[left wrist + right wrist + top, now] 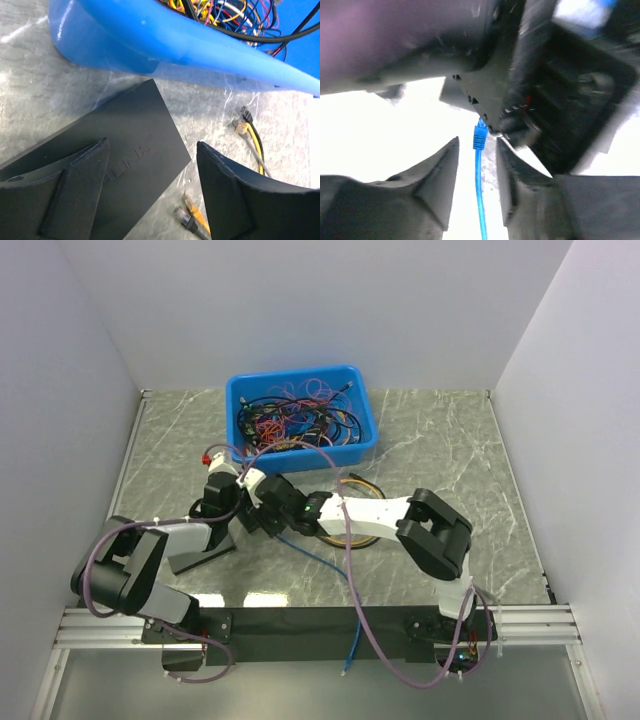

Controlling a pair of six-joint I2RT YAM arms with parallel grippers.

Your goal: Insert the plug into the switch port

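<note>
The black switch (135, 150) lies flat on the marble table, its lettered top under my left arm. That gripper is open, with both fingers past the switch. In the right wrist view the blue plug (480, 135) has its tip by the dark parts of my left gripper. Its blue cable (479, 190) runs down between the fingers of my right gripper (477, 141). The right gripper is open, with a gap on each side of the cable. From above, both grippers meet behind the switch (208, 546) and to its right.
A blue bin (365, 415) full of tangled cables stands just behind the switch. Loose plugs lie on the table: yellow and black ones (189, 215) and a yellow and grey pair (244, 125). A coiled cable (365, 538) sits under the right arm. The blue cable (330, 565) trails toward the near edge.
</note>
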